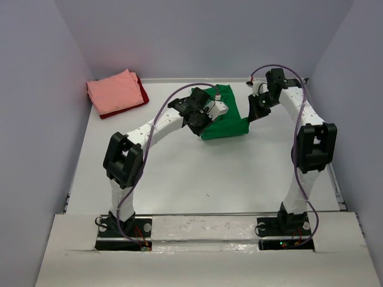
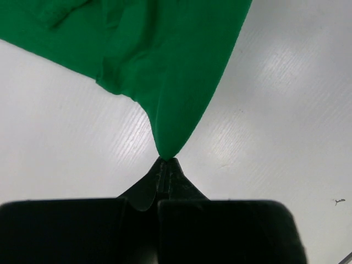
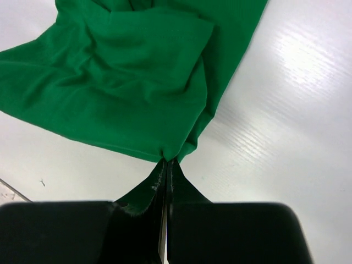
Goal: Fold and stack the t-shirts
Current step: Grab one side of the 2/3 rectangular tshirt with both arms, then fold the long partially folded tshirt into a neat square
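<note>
The bright green t-shirt (image 1: 227,122) hangs bunched between both arms over the far middle of the table. My left gripper (image 2: 166,160) is shut on a pinched corner of the green cloth (image 2: 165,66), which drapes away from the fingertips. Pinching another edge of the same shirt (image 3: 121,82) is my right gripper (image 3: 166,161), also shut. From above, the left gripper (image 1: 210,109) is at the shirt's left side and the right gripper (image 1: 254,113) at its right side. The salmon pink t-shirt (image 1: 114,91) lies folded on the dark red t-shirt (image 1: 142,94) at the far left corner.
Grey walls enclose the white table (image 1: 197,179) on three sides. The folded stack sits against the left wall. A purple cable (image 1: 281,67) loops over the right arm.
</note>
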